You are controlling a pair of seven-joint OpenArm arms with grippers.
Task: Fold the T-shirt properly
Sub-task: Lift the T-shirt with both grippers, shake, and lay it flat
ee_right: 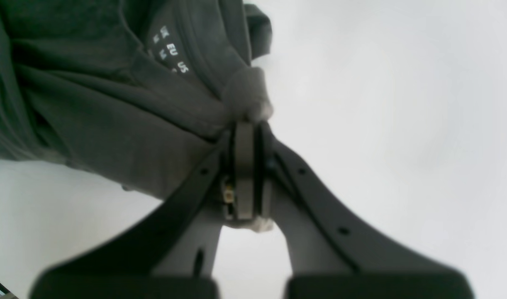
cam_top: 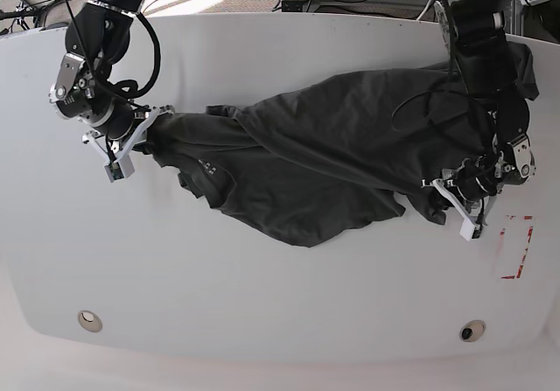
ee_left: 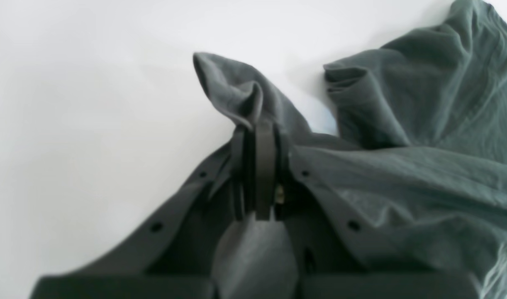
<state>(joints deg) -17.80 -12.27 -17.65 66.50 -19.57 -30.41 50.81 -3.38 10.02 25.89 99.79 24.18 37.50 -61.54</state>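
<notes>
On white bench (cam_top: 280, 295), both pincers clenched on crumpled dark charcoal-grey cotton T-shirt (cam_top: 324, 164): left pincer (ee_left: 257, 124), right pincer (ee_right: 247, 124); draw apart evenly, flatten before folding.

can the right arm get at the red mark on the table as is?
Probably not. The red mark lies at the far end, beside the left tool. The right tool is shut on the T-shirt at the opposite end.
</notes>
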